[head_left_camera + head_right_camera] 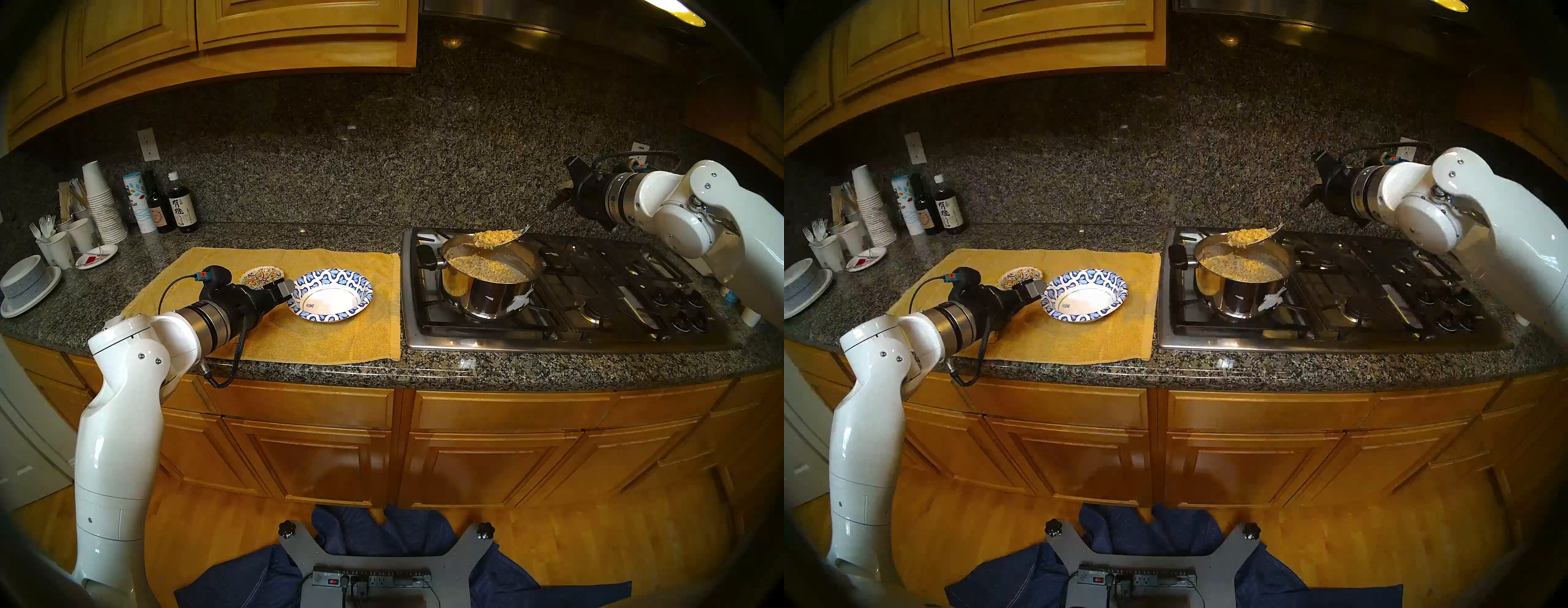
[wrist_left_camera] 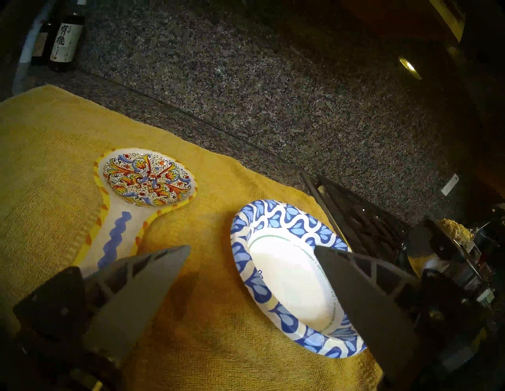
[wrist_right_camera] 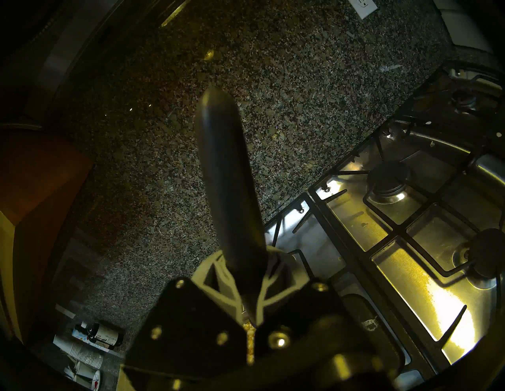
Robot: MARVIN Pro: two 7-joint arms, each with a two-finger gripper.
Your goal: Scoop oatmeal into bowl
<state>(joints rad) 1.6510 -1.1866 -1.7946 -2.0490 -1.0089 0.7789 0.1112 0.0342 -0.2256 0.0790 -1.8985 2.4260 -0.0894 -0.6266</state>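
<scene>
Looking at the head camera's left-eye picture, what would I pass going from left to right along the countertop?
Stacked grey-white bowls → stack of paper cups → dark sauce bottles → left end effector → blue-and-white bowl → steel pot of oatmeal → spoon → right end effector.

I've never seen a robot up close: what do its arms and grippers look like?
Both arms are glossy white, rounded shells with small screws and a silver ring at each wrist. The left gripper and right gripper are black with wedge-shaped fingers, and a black cable loops from each wrist.

Glossy white arms (image 1: 123,424), black wrists, dangling cables
</scene>
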